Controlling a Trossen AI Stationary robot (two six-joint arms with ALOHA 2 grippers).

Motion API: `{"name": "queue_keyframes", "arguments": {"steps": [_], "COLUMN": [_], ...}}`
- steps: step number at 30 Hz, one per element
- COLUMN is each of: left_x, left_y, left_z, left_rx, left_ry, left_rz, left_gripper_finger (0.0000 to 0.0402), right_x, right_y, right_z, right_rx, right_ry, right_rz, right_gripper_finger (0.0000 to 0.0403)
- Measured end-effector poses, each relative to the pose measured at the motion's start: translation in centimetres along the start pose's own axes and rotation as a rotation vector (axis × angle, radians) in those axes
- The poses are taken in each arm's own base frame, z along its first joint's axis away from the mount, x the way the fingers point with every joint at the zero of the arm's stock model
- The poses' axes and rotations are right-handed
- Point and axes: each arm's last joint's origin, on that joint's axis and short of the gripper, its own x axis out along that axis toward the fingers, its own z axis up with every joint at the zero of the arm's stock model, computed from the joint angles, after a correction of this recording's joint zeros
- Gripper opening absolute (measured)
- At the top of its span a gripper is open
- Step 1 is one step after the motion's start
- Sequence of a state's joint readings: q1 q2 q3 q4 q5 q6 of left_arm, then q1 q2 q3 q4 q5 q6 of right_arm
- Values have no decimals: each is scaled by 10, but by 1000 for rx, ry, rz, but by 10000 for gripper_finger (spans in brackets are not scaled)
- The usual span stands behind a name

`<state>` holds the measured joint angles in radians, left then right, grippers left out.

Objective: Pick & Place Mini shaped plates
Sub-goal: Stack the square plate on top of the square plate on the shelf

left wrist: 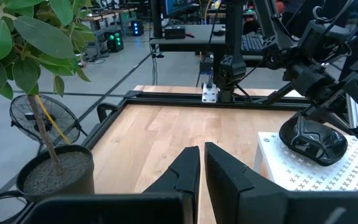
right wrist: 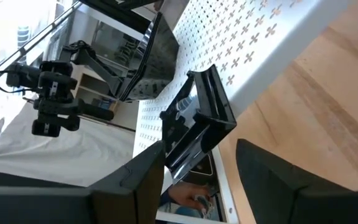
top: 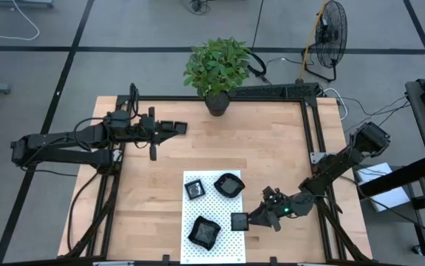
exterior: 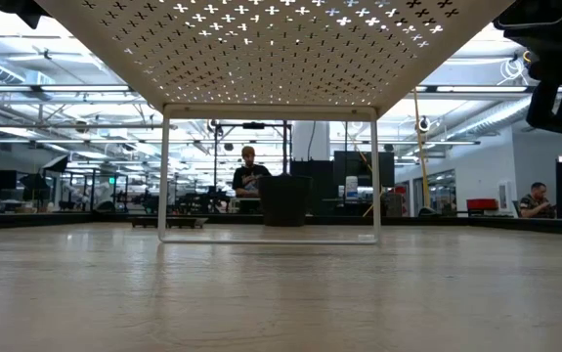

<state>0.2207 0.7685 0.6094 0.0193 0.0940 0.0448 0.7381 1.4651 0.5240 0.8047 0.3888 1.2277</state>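
Observation:
A white dotted mat (top: 219, 247) stands raised on thin legs (exterior: 164, 176) over the wooden table, near its front edge. On it lie several black mini shaped plates: a small square one (top: 195, 190), a rounded one (top: 228, 185), an irregular one (top: 205, 232), and a square one (top: 239, 221) at the mat's right edge. My right gripper (top: 252, 217) is open, coming level from the right at that edge plate (right wrist: 200, 121), whose near rim lies between its fingers. My left gripper (top: 179, 127) hangs shut over the far left of the table, holding nothing. My right gripper has one fingertip (right wrist: 150, 165) close against the near rim (right wrist: 182, 158) of the square plate at the mat's right edge. I cannot tell whether it touches. The plate lies on the mat.
A potted plant (top: 216, 74) stands at the table's far edge. A black frame rail (top: 312, 140) runs along the right side, and a fan (top: 329, 37) stands on the floor behind. Bare wood (top: 256, 140) lies between the mat and the plant.

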Motion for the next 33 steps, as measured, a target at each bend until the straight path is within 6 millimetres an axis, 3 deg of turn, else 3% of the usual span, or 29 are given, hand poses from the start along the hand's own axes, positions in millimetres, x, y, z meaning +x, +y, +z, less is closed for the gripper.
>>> {"name": "queue_keyframes", "arguments": {"steps": [33], "left_x": [0], "left_y": [0], "left_z": [0], "left_rx": [0], "left_ry": [0], "left_rz": [0], "left_gripper_finger": [31], "right_x": [9], "right_y": [-5], "right_z": [-1], "right_rx": [-31], "right_ry": [7], "right_rz": [14], "right_gripper_finger": [185]}}
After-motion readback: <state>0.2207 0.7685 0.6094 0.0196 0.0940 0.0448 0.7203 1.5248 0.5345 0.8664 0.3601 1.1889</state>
